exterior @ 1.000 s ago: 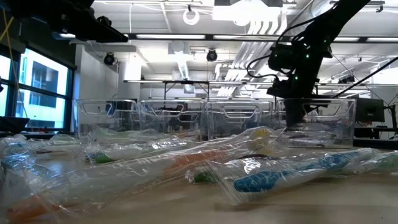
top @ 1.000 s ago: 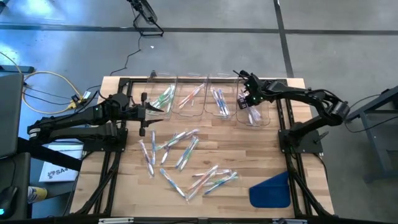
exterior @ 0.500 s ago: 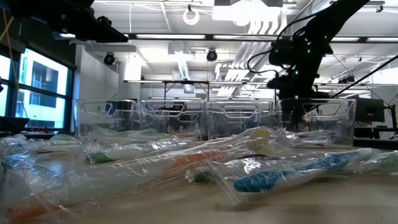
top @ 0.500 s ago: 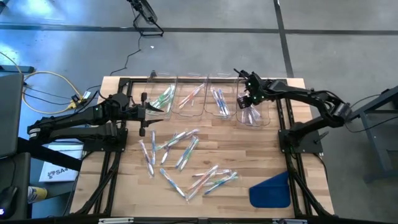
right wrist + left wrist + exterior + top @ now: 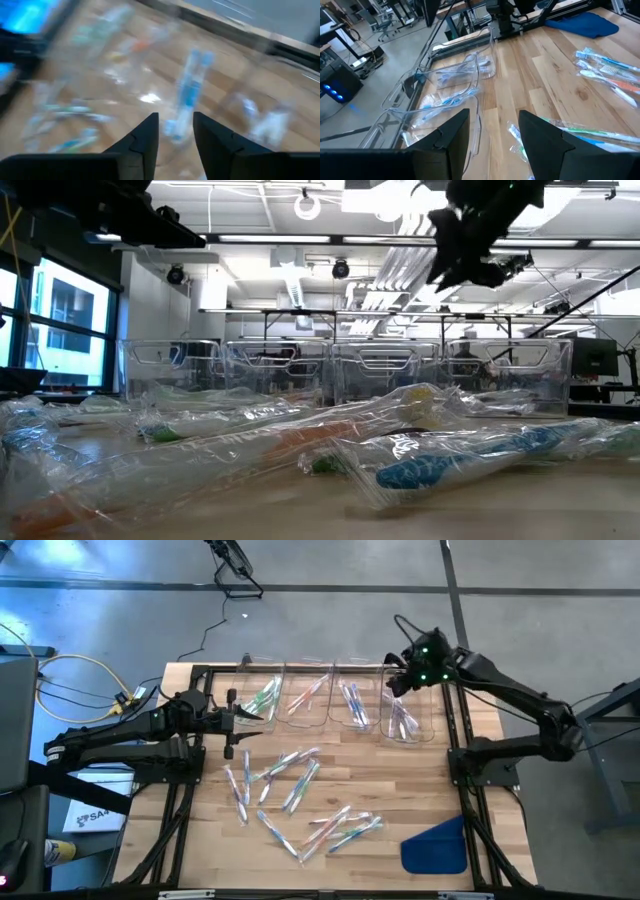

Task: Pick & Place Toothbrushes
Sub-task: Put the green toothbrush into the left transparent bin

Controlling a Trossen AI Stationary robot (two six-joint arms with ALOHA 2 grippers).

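right hand (image 5: pixel 396 680) above toothbrushes (image 5: pixel 400 720)

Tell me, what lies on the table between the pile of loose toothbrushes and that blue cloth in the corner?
Nothing: in the high view, only bare wooden table separates the loose toothbrushes from the blue cloth.

A light wooden bench (image 5: pixel 400 780) carries a row of four clear plastic bins (image 5: pixel 335 700) along its far edge. Wrapped toothbrushes (image 5: pixel 300 790) lie scattered on the planks nearer the front, and a blue cloth (image 5: pixel 436 846) rests at the front right corner.
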